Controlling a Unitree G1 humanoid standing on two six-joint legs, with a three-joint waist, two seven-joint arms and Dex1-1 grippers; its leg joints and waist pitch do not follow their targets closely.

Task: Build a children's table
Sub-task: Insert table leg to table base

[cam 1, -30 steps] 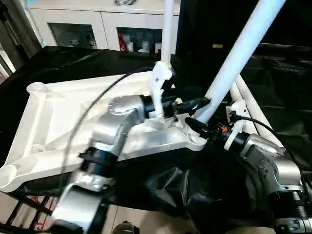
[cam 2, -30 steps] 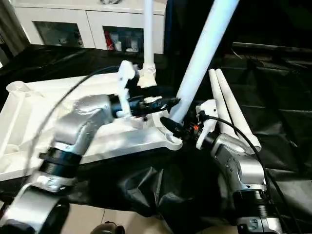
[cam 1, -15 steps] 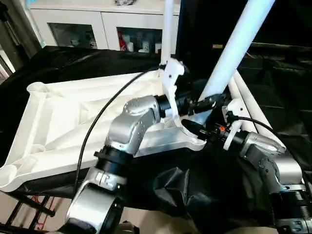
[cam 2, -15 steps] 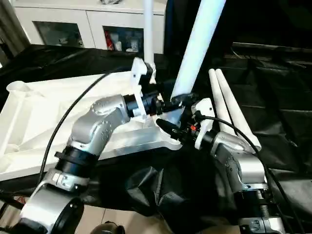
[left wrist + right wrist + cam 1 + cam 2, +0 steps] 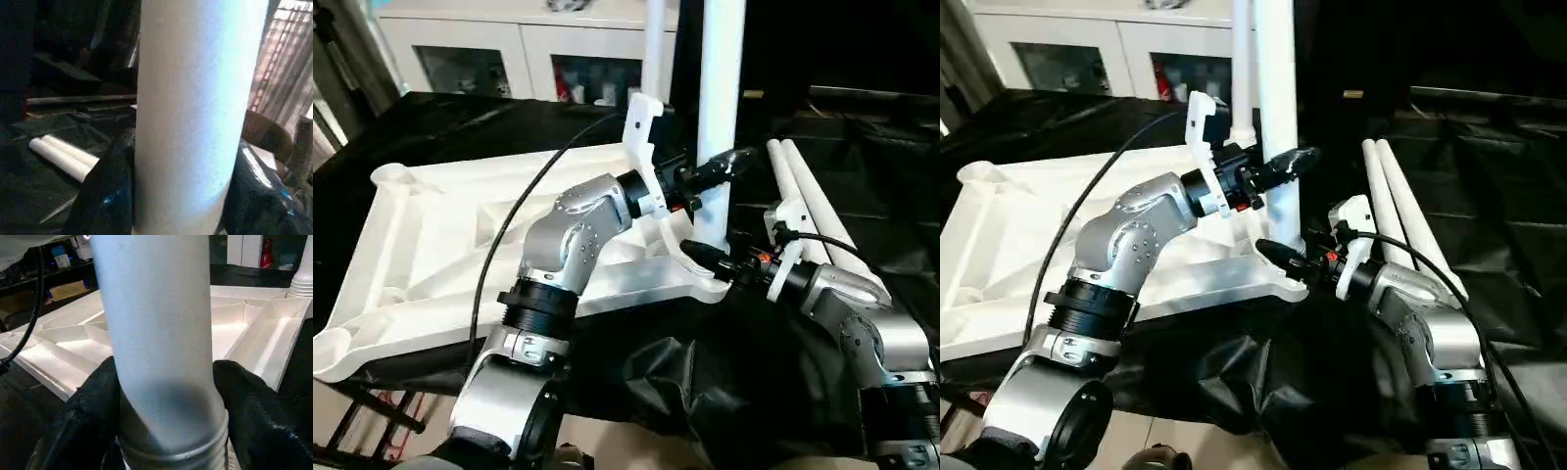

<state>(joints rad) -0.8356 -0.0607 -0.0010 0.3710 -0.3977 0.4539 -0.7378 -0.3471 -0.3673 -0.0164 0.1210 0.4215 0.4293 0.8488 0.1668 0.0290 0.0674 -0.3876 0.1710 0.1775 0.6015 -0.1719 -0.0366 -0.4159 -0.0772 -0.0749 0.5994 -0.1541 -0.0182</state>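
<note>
a: where's the leg (image 5: 720, 108)?

b: upright over the tabletop (image 5: 440, 245)'s near corner socket. my left gripper (image 5: 710, 174) clamps it higher up, my right gripper (image 5: 700, 253) at its base.

a: around it?

b: another leg (image 5: 653, 44) stands behind; two spare legs (image 5: 808, 196) lie beside on black cloth (image 5: 862, 176).
</note>
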